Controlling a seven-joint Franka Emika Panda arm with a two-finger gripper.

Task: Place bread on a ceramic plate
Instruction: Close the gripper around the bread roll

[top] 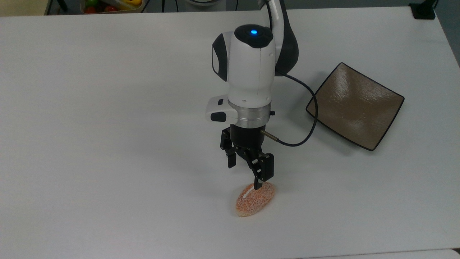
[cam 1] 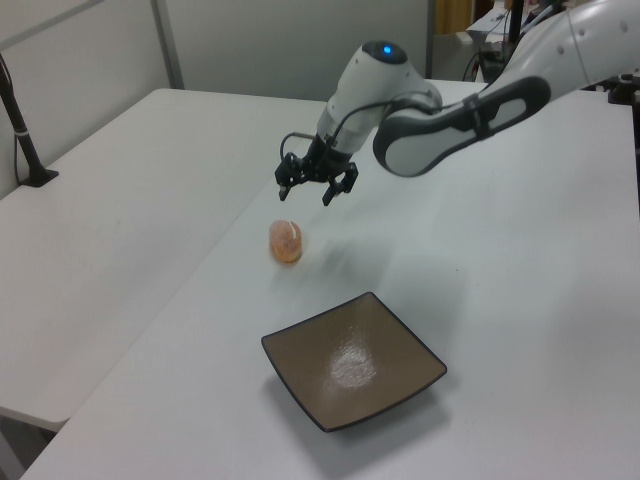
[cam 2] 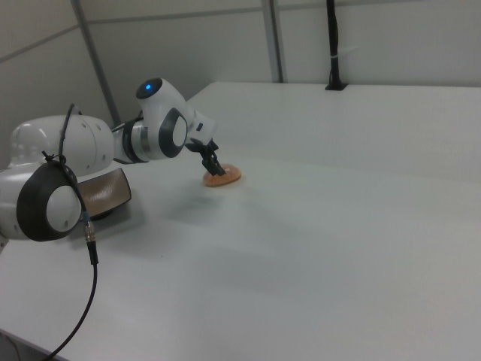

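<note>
Now | our hand (top: 245,177) hangs spread and empty just above the bread (top: 255,198) | bread lies near the tabletop (top: 107,108) edge at the top view's bottom, long axis slanting up toward the top view's right | ceramic plate (top: 355,105) well apart, bare | we judge descent comes next.

Arm (cam 2: 52,173) hides most of ceramic plate (cam 2: 105,192), right view.

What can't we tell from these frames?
- Height of the claw above the bread: top view overlaps them, left view shows a gap.
- Plate: right view, partly hidden behind the arm.
- Bread's underside: against the table.
- Container: top view, cut off by the upper edge.
</note>
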